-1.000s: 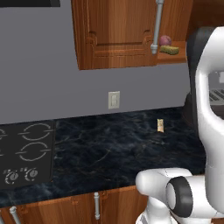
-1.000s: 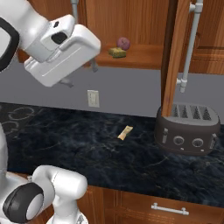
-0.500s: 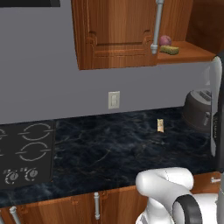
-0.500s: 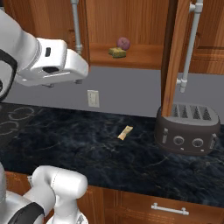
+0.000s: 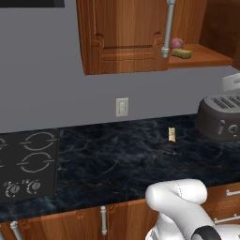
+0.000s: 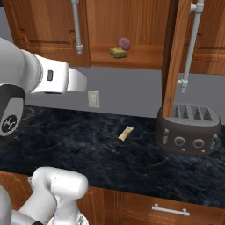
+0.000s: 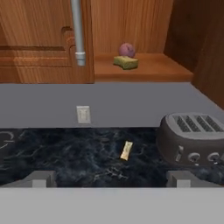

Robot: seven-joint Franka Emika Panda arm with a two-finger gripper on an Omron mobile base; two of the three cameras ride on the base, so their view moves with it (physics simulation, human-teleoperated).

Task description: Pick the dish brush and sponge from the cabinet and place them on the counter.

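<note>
Since a second before, the white arm [image 6: 52, 81] had swung down and away from the cabinet [image 7: 131, 26]; nothing else had moved; the gripper [image 7: 111, 177] was open wide and held nothing, its two tips far apart; the sponge [image 7: 125, 62] lay on the cabinet shelf up ahead of the hand, just beside a purple ball [image 7: 127, 49]; a small tan stick [image 7: 126, 150] lay on the black counter [image 7: 65, 153] just ahead of the fingers, near the toaster [image 7: 192, 140]; I could not tell if that stick was the dish brush.
</note>
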